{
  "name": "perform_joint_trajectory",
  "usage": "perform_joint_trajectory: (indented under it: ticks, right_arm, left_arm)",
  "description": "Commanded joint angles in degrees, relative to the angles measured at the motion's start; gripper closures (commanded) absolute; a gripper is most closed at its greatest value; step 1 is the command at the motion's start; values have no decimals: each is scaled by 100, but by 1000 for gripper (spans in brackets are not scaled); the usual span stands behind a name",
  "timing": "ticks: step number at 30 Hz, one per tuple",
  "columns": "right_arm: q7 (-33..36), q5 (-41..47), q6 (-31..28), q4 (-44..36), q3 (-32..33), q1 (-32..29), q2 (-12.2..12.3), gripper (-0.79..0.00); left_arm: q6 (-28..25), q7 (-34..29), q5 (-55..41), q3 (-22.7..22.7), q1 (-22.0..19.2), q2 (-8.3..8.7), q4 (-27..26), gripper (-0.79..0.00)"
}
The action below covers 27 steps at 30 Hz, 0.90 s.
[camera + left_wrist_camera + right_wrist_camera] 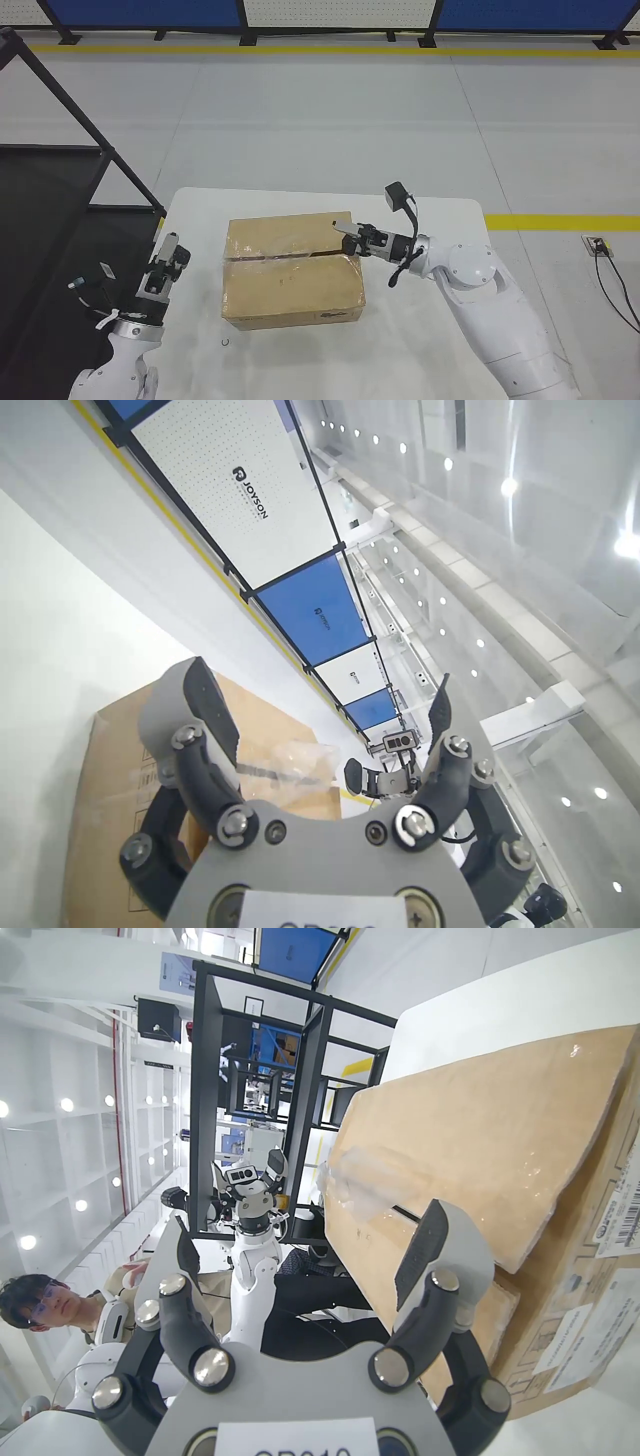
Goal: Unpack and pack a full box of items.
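Cardboard box [290, 272] sits mid-desk, long side running left-right. Both top flaps are down, with a taped seam [285, 257] along the middle. The tape is wrinkled and partly peeled.

Right claw [345, 236] is at the box's right end, level with the top, just by the seam and the right corner of the far flap [465, 1128]. It's spread open and holds nothing. One finger [425, 1248] is right at that flap's edge; can't tell if it touches. That corner looks lifted a bit off the box end, which carries labels [617, 1213].

Left claw [176, 247] is at the left edge of the desk [420, 340], well apart from the box and tilted upward. Its fingers are wide apart, also released, nothing in it.

There's a small dark bit [228, 343] on the desk near the box's front-left corner; too small to identify. A black frame rack [95, 165] stands off the desk's left side.
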Motion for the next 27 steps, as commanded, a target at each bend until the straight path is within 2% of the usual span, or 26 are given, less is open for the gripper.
perform_joint_trajectory:
  ticks: [1,5,11,18,27]
  right_arm:
    - [-105,-45,24,-221,-211,-30,-41,-785]
    - [-194,-45,83,-298,-619,141,-145,-785]
    - [-307,-10,92,-144,-1193,492,-329,-785]
    - [-493,-44,598,449,-1786,1095,-592,-785]
    - [-469,216,1190,1141,-2135,1645,-869,-785]
  left_arm:
    - [148,-59,-40,129,-51,-7,45,-785]
    - [471,-59,-53,411,-322,-26,248,-785]
    - [587,-75,108,722,-567,-40,538,-785]
    - [570,-94,151,810,-622,-37,674,-785]
    - [566,-95,77,836,-652,-31,703,-785]
